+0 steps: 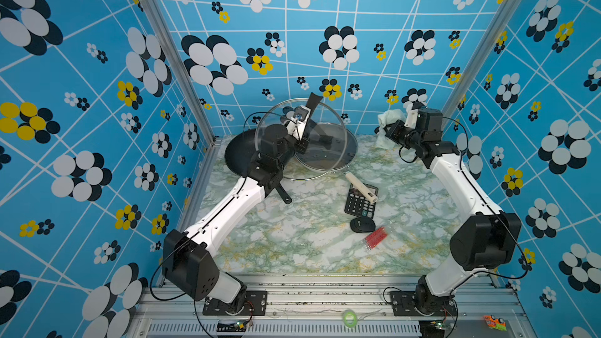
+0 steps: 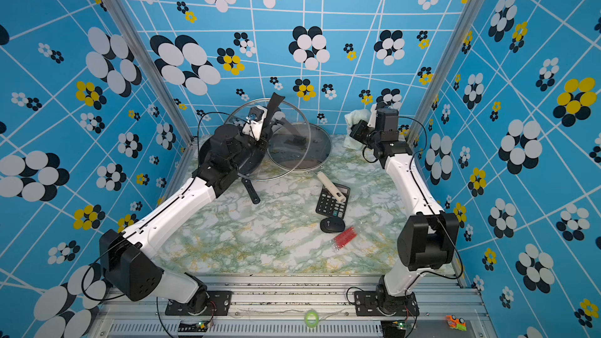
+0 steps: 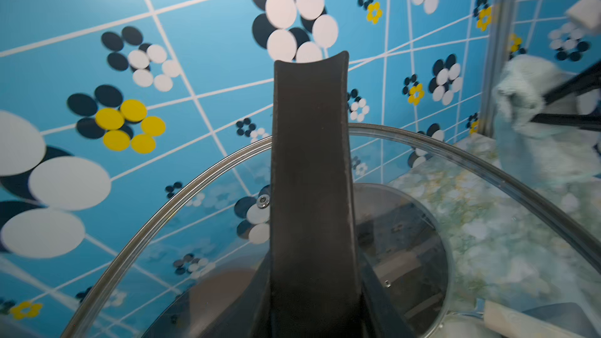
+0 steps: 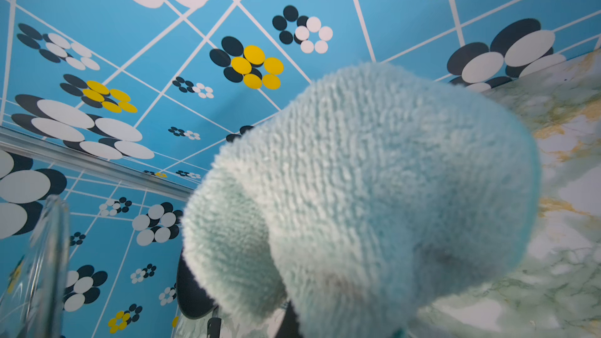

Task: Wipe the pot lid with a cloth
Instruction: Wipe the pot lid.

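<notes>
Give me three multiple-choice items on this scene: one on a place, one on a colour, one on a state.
1. Where does the cream tube lie?
A) across the calculator
B) inside the pan
C) on the bare table

2. What colour is the packet?
A) green
B) red
C) yellow

3. What is the left tool doing?
A) hanging open and empty
B) gripping a pot lid by its handle, tilted up
C) pressing the calculator

Answers: 1 A, it rests slantwise on the calculator; 2 B, it shows bright red in both top views; 3 B, the handle sits between its fingers, while the right tool holds the cloth.
</notes>
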Robot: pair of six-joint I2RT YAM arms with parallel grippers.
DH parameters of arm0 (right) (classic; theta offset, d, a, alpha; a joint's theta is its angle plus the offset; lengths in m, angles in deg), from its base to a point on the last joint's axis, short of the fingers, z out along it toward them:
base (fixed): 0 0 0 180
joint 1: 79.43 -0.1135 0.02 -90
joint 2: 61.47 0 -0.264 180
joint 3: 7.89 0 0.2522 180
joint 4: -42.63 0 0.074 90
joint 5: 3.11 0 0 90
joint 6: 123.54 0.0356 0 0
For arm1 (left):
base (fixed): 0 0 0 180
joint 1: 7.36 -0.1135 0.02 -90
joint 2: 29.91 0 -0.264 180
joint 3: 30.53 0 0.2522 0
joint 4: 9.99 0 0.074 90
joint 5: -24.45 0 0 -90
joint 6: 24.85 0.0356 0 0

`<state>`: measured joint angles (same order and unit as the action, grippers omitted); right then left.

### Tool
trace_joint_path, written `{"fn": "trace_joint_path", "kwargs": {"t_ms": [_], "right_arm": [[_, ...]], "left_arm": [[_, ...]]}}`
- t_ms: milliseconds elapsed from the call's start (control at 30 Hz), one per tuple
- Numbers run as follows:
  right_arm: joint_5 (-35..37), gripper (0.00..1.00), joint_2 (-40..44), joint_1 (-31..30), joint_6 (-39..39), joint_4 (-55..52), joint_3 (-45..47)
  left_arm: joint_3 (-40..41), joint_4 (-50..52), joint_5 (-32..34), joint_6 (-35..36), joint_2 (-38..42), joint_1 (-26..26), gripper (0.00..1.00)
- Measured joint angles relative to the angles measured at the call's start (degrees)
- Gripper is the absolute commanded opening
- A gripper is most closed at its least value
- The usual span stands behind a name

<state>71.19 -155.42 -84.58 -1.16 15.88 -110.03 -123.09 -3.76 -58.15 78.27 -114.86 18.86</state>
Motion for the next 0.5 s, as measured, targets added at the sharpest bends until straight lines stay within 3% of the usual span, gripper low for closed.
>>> {"fn": "trace_joint_path", "kwargs": {"t_ms": [267, 500], "right_arm": [[-1.81, 0.0, 2.99, -6.99, -0.83, 1.66, 1.09], [-2.16, 0.0, 2.97, -9.46, -0.87, 1.53, 1.09]], "left_arm": [[0.0, 3.61, 5.51, -6.03, -2.21, -10.43, 0.0], [-2.82, -1.14, 5.55, -8.02, -14.97, -14.1, 0.0]]}}
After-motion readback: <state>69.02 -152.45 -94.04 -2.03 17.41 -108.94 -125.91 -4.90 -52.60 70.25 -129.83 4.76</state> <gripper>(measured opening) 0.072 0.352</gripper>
